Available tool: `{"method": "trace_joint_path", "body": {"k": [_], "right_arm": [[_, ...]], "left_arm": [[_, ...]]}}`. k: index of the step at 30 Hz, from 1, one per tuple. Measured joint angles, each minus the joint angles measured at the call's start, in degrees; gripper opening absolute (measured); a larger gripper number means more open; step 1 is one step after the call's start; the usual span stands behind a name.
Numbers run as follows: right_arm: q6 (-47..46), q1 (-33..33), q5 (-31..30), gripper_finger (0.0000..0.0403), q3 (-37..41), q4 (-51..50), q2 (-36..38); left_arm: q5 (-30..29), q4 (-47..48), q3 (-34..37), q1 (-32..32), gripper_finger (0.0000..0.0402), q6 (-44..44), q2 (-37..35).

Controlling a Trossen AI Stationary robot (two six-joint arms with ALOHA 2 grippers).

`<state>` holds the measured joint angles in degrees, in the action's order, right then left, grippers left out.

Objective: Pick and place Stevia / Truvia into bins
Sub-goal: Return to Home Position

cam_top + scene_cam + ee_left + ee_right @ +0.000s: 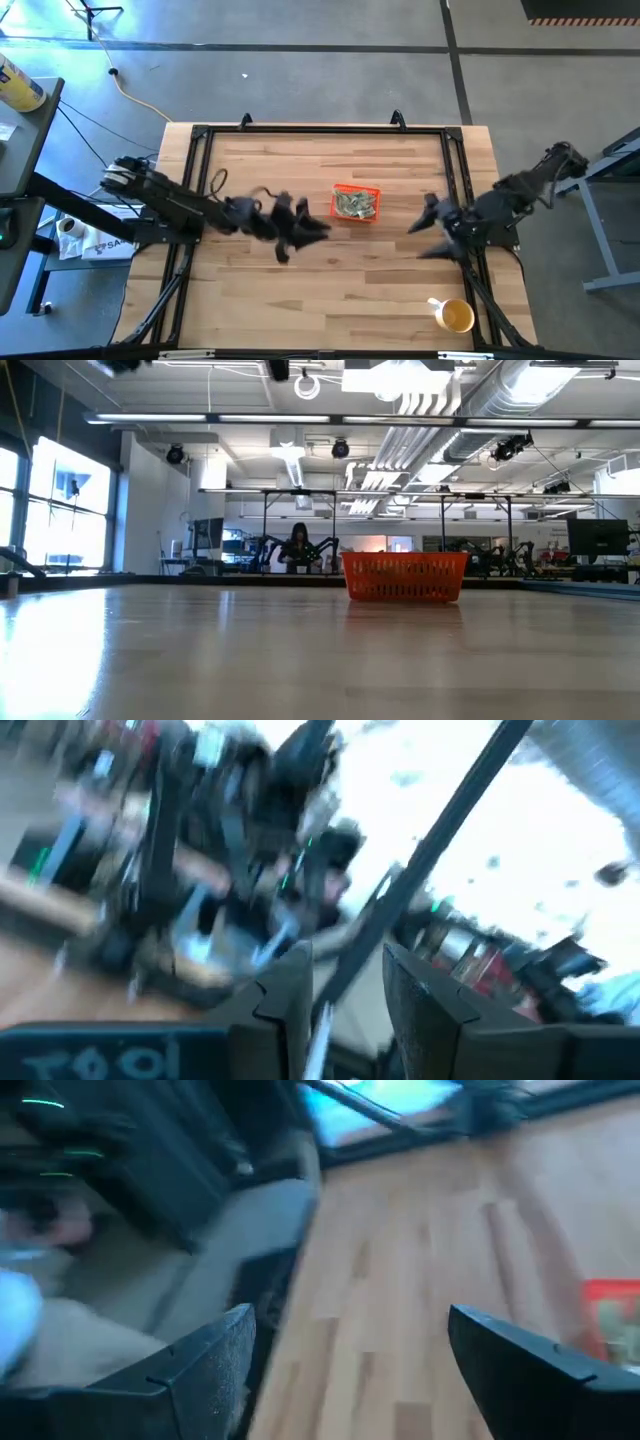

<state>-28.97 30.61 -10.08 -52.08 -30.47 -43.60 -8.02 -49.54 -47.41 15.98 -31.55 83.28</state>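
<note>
The orange bin (356, 203) stands on the wooden table right of centre, with several pale green and white Stevia / Truvia sachets (354, 206) lying inside it. It also shows in the low view (404, 577) and at the edge of the right wrist view (612, 1315). My left gripper (308, 229) hovers just left of the bin, blurred; its fingers (285, 1005) stand apart with nothing plain between them. My right gripper (420, 230) hangs right of the bin, wide open and empty (350, 1370), raised off the table. Neither gripper shows in the low view.
A white cup, yellow inside, stands near the table's front right corner. A black frame (320, 130) runs around the tabletop. Bare wood lies in front of the bin and along the near edge (330, 310).
</note>
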Motion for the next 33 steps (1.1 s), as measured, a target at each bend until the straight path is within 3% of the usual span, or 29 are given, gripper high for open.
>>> {"method": "trace_joint_path", "body": {"k": [2, 4, 11, 13, 15, 21, 28, 33], "right_arm": [[0.86, -2.66, 2.84, 0.0323, 6.59, 3.75, 7.54], [0.76, -6.54, 0.22, 0.0323, 8.94, 2.34, 15.38], [3.68, -14.23, -9.43, 0.0323, 12.86, -8.56, 36.92], [1.15, -14.71, -10.99, 0.0323, 16.16, -8.32, 40.97], [-1.12, -14.90, -11.70, 0.0323, 20.82, -5.86, 43.41], [-8.06, -14.90, -12.95, 0.0323, 28.62, -0.14, 41.83], [-6.42, -14.90, -16.61, 0.0323, 27.72, 1.60, 43.46], [-6.04, -14.88, -13.80, 0.0323, 27.48, 1.79, 43.33]], "left_arm": [[4.19, -9.82, 5.21, -4.01, 0.0158, 0.92, 0.34], [9.29, -12.90, 8.88, -8.82, 0.0158, 0.52, -0.66], [31.55, -12.03, 15.50, -24.36, 0.0158, -0.73, -4.93], [34.73, -11.35, 17.66, -27.44, 0.0158, -2.39, -5.24], [34.97, -11.53, 20.51, -29.60, 0.0158, -3.53, -6.46], [34.43, -11.89, 30.41, -33.04, 0.0158, -7.34, -14.22], [31.59, -10.83, 41.07, -33.86, 0.0158, -12.49, -36.67], [21.30, 7.43, 42.10, -30.21, 0.0158, -8.25, -52.97]]}}
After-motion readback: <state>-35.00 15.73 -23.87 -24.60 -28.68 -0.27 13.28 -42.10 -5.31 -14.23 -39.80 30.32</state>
